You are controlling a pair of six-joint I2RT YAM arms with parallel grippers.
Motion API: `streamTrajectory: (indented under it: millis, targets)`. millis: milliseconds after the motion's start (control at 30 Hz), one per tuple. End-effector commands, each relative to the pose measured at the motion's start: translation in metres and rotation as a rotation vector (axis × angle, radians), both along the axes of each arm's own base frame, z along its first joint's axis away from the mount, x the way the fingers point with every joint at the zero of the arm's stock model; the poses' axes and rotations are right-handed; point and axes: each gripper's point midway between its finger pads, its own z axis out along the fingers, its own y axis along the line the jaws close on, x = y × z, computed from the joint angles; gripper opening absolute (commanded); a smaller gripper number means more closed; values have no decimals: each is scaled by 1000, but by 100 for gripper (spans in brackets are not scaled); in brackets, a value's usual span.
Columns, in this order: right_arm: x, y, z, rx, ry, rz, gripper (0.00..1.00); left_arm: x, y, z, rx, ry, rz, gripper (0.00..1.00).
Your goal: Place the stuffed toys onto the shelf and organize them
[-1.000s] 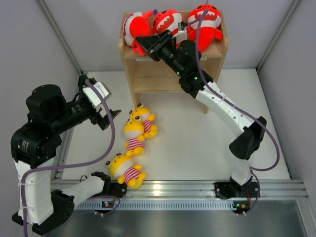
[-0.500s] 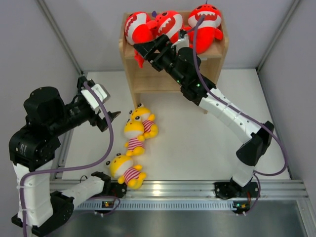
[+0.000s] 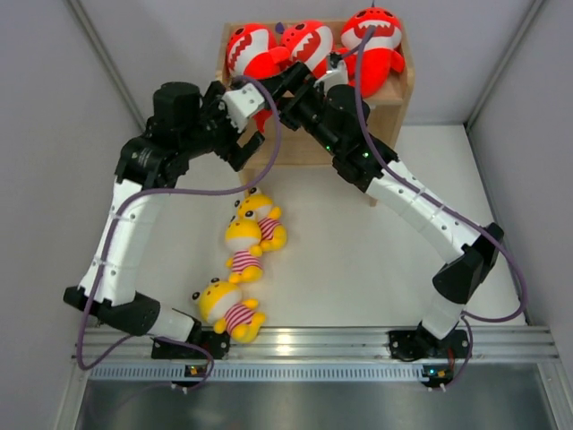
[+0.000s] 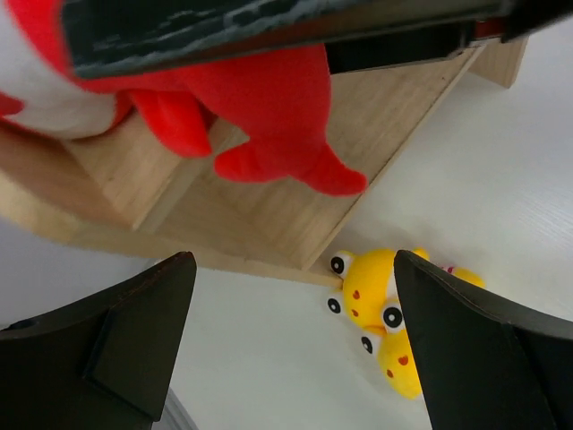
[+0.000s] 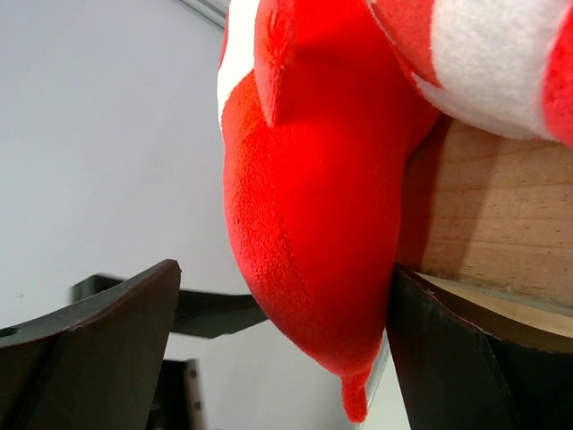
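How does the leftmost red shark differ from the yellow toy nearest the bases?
The leftmost red shark sits atop the shelf; the nearest yellow toy lies on the table. The shark is red with a white mouth; the yellow toy has a striped body. Both are plush.

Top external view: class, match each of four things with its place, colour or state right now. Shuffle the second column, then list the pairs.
Column one:
1 red sharks
2 yellow striped toys
3 shelf
4 left gripper

Column two:
a open, holding nothing
b lying on the table in front of the shelf
c light wood
d on the top tier

Pairs: 1-d, 2-b, 3-c, 4-a
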Motion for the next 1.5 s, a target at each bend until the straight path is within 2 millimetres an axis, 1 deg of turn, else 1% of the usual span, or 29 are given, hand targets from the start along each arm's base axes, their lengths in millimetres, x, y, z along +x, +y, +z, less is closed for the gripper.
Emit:
streamTrajectory:
  millis: [0,33,100,133,167,200,233,267,333,367,400,433,467,500,533,567,600,633,700,767,967,1133,1167,1200,1267,1367,1400,1433,1467]
  targets:
    - [-13,-20,37,58,-63,-10,91,17,-9,25,10,-124,6,99]
    - [-14,-19,38,61,-67,-8,91,21,-11,28,0,-138,6,99]
    - [-15,-23,42,69,-72,-13,91,26,-13,26,-16,-145,13,99]
    - [-16,-25,44,75,-75,-17,91,30,-16,35,-53,-175,18,98]
    - [-15,-25,42,73,-70,-20,91,30,-18,37,-67,-186,11,96]
    - [-17,-28,46,81,-76,-22,90,30,-22,38,-83,-189,-8,92]
    - [-16,-29,45,81,-75,-30,90,30,-25,39,-100,-182,-11,86]
    - [-16,-31,44,80,-74,-35,90,30,-27,40,-111,-176,-16,74]
    - [-18,-35,47,86,-79,-39,90,32,-30,35,-115,-160,-26,63]
    - [-18,-35,44,88,-76,-38,90,34,-30,32,-112,-151,-21,57]
    - [-21,-39,49,96,-85,-40,90,35,-30,28,-108,-142,-15,46]
    - [-22,-40,48,99,-81,-42,90,38,-28,25,-103,-137,4,41]
    - [-21,-40,43,98,-78,-42,90,39,-26,27,-108,-146,13,36]
    - [-26,-45,49,110,-85,-42,90,40,-25,27,-114,-145,26,26]
    - [-27,-47,49,113,-89,-42,91,40,-24,28,-122,-146,35,26]
    - [-27,-46,42,109,-79,-40,91,41,-22,30,-126,-153,49,26]
    - [-32,-51,51,132,-98,-39,91,42,-21,34,-132,-164,59,26]
    - [-33,-50,49,128,-97,-29,91,44,-19,36,-138,-172,72,26]
    - [-38,-50,53,131,-111,-11,91,49,-12,43,-140,-203,117,24]
    - [-42,-50,58,131,-125,2,90,54,-8,47,-138,-220,148,17]
    - [-52,-57,69,98,-174,10,89,58,-5,60,-153,-255,168,17]
    - [-63,-75,77,-22,-253,-30,83,66,-5,56,-140,-254,182,18]
    - [-63,-78,68,-112,-256,-41,81,66,-5,54,-140,-250,181,18]
    - [-67,-84,71,-136,-271,-46,77,67,-5,54,-134,-252,180,19]
    - [-70,-94,65,-235,-304,-74,74,70,-6,49,-129,-243,181,19]
    - [-65,-116,37,-402,-264,-152,70,69,-11,47,-141,-230,161,19]
    - [-63,-131,30,-445,-236,-210,69,68,-12,46,-147,-222,156,19]
    - [-60,-138,18,-485,-214,-245,67,66,-13,46,-151,-221,149,20]
    - [-61,-149,18,-511,-217,-279,66,64,-14,46,-155,-218,140,20]
